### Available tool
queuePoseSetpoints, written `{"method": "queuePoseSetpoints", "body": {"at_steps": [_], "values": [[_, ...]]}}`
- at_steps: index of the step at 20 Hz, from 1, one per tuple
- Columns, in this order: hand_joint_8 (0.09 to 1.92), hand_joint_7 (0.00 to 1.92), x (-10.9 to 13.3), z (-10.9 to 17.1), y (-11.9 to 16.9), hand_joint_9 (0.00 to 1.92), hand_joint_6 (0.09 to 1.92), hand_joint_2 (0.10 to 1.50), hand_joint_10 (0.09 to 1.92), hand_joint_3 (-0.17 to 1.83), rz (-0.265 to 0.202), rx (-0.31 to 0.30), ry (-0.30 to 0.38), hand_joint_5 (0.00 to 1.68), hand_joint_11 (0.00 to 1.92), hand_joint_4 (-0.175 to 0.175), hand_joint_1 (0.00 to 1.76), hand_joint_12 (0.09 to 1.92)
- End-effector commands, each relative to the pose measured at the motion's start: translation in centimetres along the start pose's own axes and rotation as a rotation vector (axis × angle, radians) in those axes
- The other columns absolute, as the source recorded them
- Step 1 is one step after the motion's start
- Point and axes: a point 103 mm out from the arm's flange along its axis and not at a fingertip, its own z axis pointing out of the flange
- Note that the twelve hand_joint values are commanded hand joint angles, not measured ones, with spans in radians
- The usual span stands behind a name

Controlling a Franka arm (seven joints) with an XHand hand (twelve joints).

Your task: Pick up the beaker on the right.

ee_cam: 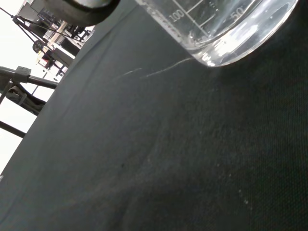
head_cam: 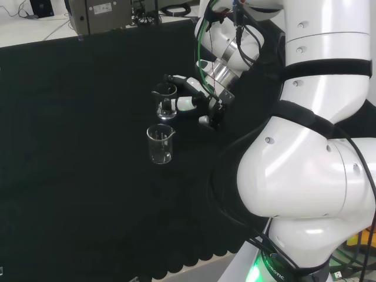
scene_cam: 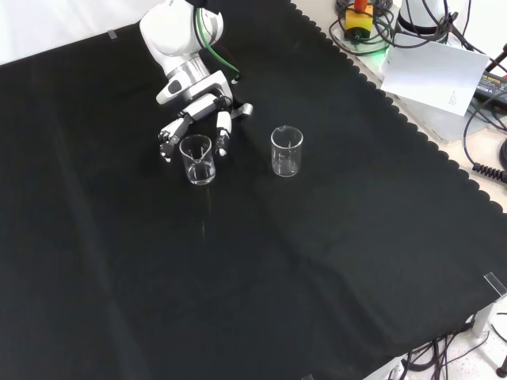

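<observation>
Two clear glass beakers stand upright on the black cloth. In the front view one beaker (scene_cam: pixel 199 161) is at the left, directly below the hand (scene_cam: pixel 196 111); the other beaker (scene_cam: pixel 287 150) stands alone to its right. The hand's fingers (scene_cam: pixel 223 131) reach down on both sides of the left beaker's rim, fairly straight, not closed round it. In the head view that beaker (head_cam: pixel 165 101) is the farther one, with the hand (head_cam: pixel 197 101) at its right; the free beaker (head_cam: pixel 160 144) is nearer. The wrist view has the beaker's base (ee_cam: pixel 226 29) close up on the cloth.
The arm's white links (head_cam: pixel 317 147) stand at the head view's right. A white sheet of paper (scene_cam: pixel 432 75) and cables (scene_cam: pixel 487 127) lie off the cloth's scalloped edge (scene_cam: pixel 412 131) in the front view. Equipment (head_cam: pixel 100 14) stands beyond the far edge.
</observation>
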Motion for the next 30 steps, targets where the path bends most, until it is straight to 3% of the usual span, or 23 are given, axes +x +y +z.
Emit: {"method": "queuePoseSetpoints", "body": {"at_steps": [1,13,18,25,27,30], "values": [[0.77,0.19,0.0,0.1,0.6,0.39,0.09,0.83,0.68,-0.17,-0.001,-0.004,0.001,0.34,0.03,-0.061,0.75,1.42],[0.81,0.27,0.0,0.6,1.0,0.47,0.09,0.84,0.68,-0.17,-0.015,-0.019,0.020,0.42,0.07,-0.069,0.81,1.40],[0.84,0.32,0.0,1.2,1.4,0.51,0.09,0.84,0.68,-0.17,-0.027,0.016,0.025,0.49,0.09,-0.068,0.83,1.39],[0.84,0.32,0.1,1.2,1.7,0.51,0.11,0.86,0.67,-0.17,-0.001,0.004,0.000,0.51,0.11,-0.067,0.89,1.39],[0.84,0.35,0.1,1.2,1.6,0.54,0.24,0.87,0.64,-0.17,0.007,-0.024,-0.003,0.49,0.14,-0.063,0.95,1.37],[0.84,0.47,0.2,0.8,1.3,0.65,0.82,0.92,0.60,-0.17,0.025,-0.105,-0.033,0.49,0.28,-0.050,1.04,1.31]]}}
